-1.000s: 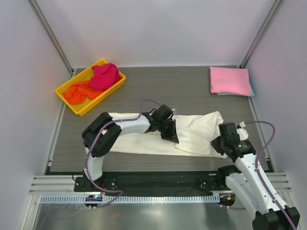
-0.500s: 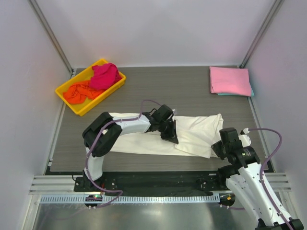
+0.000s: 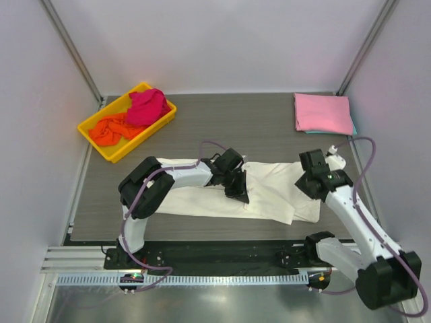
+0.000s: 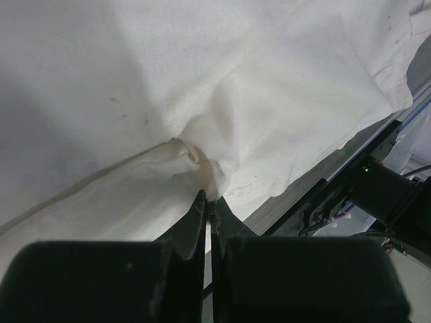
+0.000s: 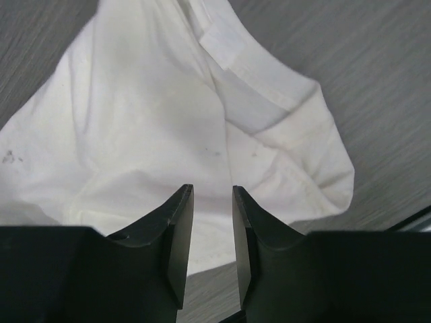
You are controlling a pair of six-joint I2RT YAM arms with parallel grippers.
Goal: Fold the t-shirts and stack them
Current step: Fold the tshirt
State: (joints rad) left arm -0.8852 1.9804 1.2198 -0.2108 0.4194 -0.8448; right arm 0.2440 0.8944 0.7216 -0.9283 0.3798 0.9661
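Nearest the arm bases, the cream-white t-shirt (image 3: 269, 192) lies spread lengthwise across the front of the table (image 3: 256, 128), its near hem close to the table's edge. A careless drag towards the bases could pull loose cloth over that edge. The left gripper (image 4: 209, 200) is clamped tight on a puckered bit of the shirt near its middle, with the fabric bunched at the fingertips. The bite looks small, so I judge it could slip free under a hard pull, or take only the top layer and leave the fold crooked. At the shirt's right end the right gripper (image 5: 212, 192) hangs over a rumpled sleeve or corner with its jaws parted and nothing between them. Closing there might catch several layers at once and set in the wrinkles. Moving the left arm while this end is free could skew the whole garment. Farther back on the right, a folded pink t-shirt (image 3: 323, 112) rests on a teal t-shirt (image 3: 353, 130) that shows only as a sliver. A wide swing could knock that stack askew. Far left, the yellow tray (image 3: 98, 146) holds a crumpled magenta t-shirt (image 3: 148, 106) and an orange t-shirt (image 3: 111, 129), well apart from both arms.
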